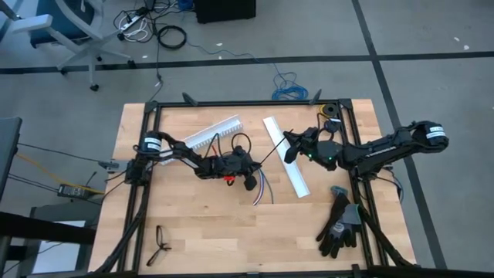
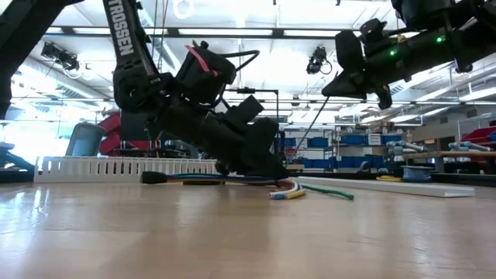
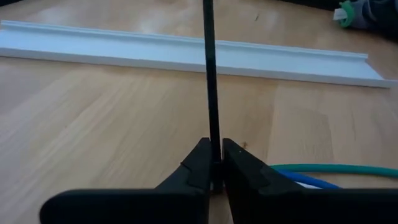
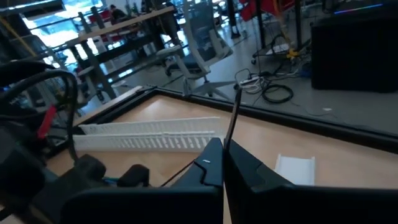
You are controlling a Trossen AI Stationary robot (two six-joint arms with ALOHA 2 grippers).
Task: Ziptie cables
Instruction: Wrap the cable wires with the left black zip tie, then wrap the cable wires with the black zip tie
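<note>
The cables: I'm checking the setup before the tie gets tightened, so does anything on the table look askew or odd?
The cables lie gathered at the left gripper, only their ends splayed. One white channel lies slanted across the table, at an angle to the slotted channel. A black strip stretches taut between the left gripper and the raised right gripper.

I work in a robotics lab or workshop. My wooden counter [image 1: 193,232] sits in a black metal frame [image 1: 247,103] on a smooth grey floor [image 1: 432,69], where loose cords [image 1: 171,35] lie beside an office chair [image 1: 58,31]. Beyond the counter I look into a big open hall with strip lights [image 2: 271,32] on a high ceiling, shelving stacked with blue bins [image 2: 318,143], more work tables [image 4: 124,25] and rolling chairs [image 4: 202,31]. Work gloves [image 1: 340,224] lie at the counter's corner.
</note>
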